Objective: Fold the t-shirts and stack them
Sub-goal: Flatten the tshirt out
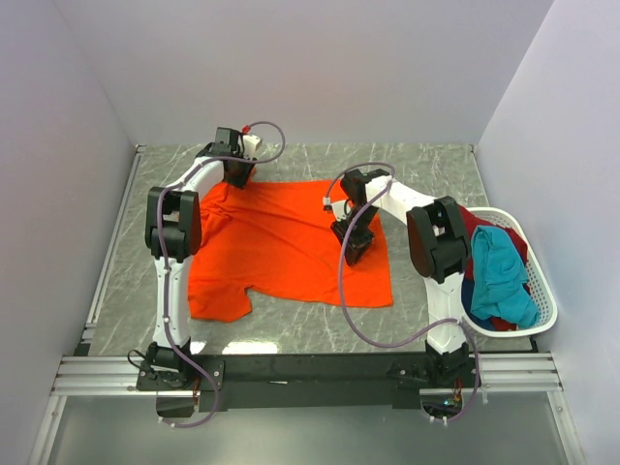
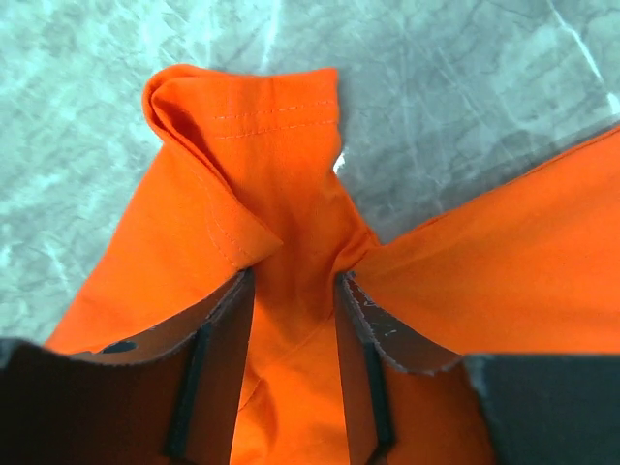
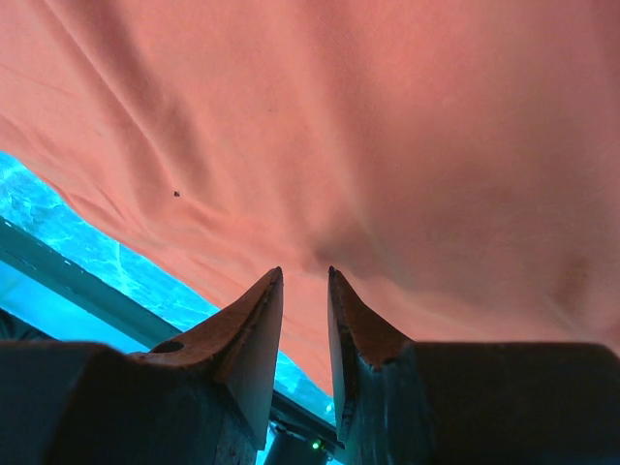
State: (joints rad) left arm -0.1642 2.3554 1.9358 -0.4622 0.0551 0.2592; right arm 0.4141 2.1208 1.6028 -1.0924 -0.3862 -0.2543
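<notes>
1. The orange shirt (image 1: 291,252) lies spread out on the grey table (image 1: 436,174), between the two arms.
2. The left gripper (image 1: 237,174) is at the far left corner of the shirt, by a sleeve (image 2: 262,126).
3. From the left wrist, the sleeve lies folded over on the table. You can see the stitches on its edge.
4. The left gripper (image 2: 294,276) has its two fingers (image 2: 228,329) apart over the orange cloth. Both fingers are at the cloth but do not pinch it, and creases run to their tips.
5. The right gripper (image 1: 354,247) is down on the right part of the shirt, near its right edge.
6. From the right wrist, the right gripper (image 3: 305,271) has its fingers almost together. The tips do not nip the orange cloth.
7. A white basket (image 1: 548,291) sits at the right side of the table.
8. In the basket lie a teal shirt (image 1: 499,271), a dark red shirt (image 1: 475,228) and a blue shirt (image 1: 468,291), all in a heap.
</notes>
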